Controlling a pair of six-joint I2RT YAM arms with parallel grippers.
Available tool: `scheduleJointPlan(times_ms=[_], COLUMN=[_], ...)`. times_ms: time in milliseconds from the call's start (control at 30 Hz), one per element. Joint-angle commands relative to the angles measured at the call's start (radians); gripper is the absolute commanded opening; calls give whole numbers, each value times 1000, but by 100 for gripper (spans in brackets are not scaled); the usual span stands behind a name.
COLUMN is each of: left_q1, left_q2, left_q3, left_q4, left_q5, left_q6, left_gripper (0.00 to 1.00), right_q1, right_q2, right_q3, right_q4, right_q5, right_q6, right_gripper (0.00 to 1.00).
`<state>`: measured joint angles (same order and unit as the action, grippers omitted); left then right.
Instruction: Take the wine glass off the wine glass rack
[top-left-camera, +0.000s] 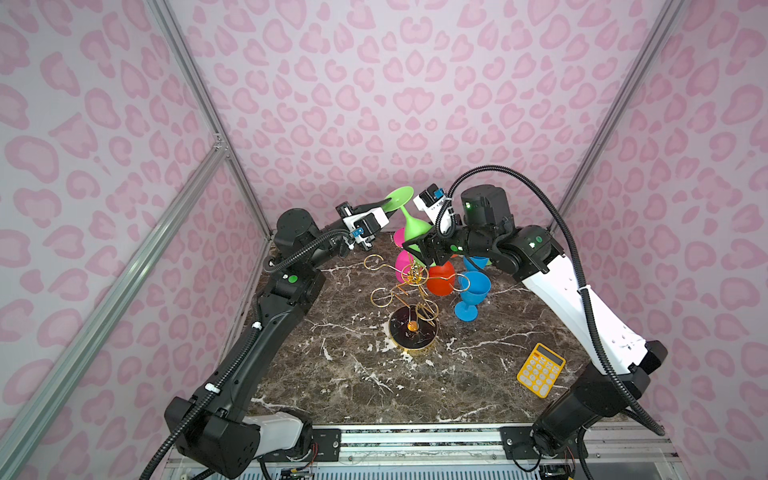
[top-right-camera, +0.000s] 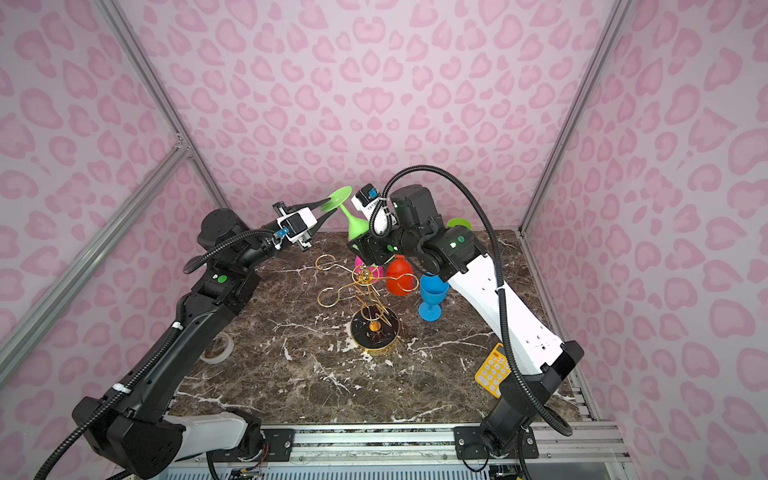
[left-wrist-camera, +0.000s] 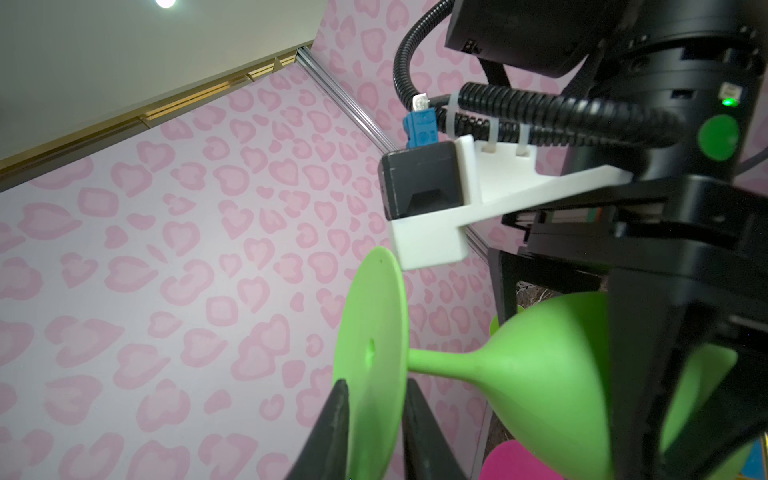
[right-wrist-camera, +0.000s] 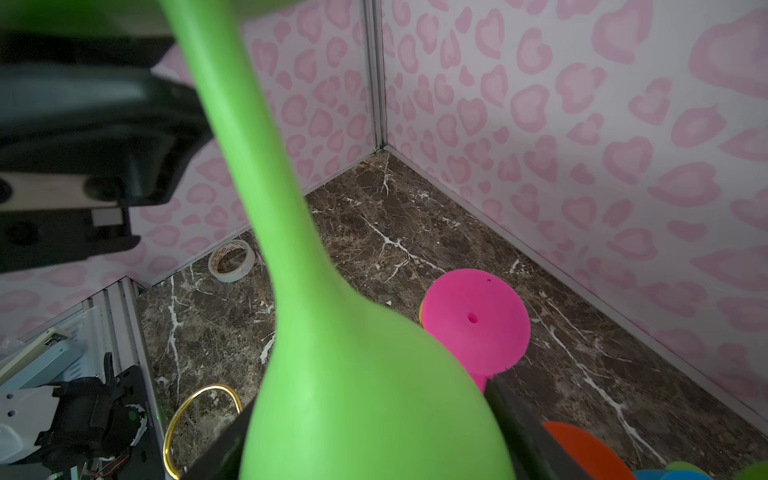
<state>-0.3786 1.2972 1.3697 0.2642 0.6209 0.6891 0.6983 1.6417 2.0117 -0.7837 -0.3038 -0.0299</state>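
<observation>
A green wine glass (top-left-camera: 415, 228) (top-right-camera: 353, 222) hangs foot-up and tilted above the far side of the wine glass rack (top-left-camera: 403, 328) (top-right-camera: 365, 332), clear of its gold wire loops. My right gripper (top-left-camera: 420, 249) (top-right-camera: 365, 248) (right-wrist-camera: 365, 436) is shut on the glass's bowl (right-wrist-camera: 353, 395), one finger on each side. My left gripper (top-left-camera: 388, 205) (top-right-camera: 328, 205) (left-wrist-camera: 376, 384) comes in from the left. Its black fingertips (left-wrist-camera: 338, 411) are closing on either side of the round foot (left-wrist-camera: 370, 316).
A pink glass (top-left-camera: 405, 259) (right-wrist-camera: 473, 320) and a red glass (top-left-camera: 441, 279) (top-right-camera: 399, 276) sit at the rack's arms. A blue glass (top-left-camera: 471, 293) (top-right-camera: 432, 295) stands upright to the right. A yellow calculator (top-left-camera: 540, 370) lies front right. A tape roll (top-right-camera: 218, 347) (right-wrist-camera: 231, 261) lies left.
</observation>
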Motion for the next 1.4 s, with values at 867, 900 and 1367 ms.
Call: scheduleJointPlan(times_ms=[867, 900, 1367], left_q1=[-9, -10, -5], left_q2=[-17, -15, 15], left_q3=[-6, -6, 42], left_q4=[49, 50, 31], left_q5=[-85, -90, -259], left_q6=[-92, -96, -368], left_gripper=[3, 3, 4], right_q1=[1, 0, -22], right_q2=[-90, -98, -380], right_q3=[-84, -90, -318], right_q4=[112, 122, 367], right_q5=[-1, 4, 51], right_q6=[76, 75, 62], right_gripper=[97, 98, 98])
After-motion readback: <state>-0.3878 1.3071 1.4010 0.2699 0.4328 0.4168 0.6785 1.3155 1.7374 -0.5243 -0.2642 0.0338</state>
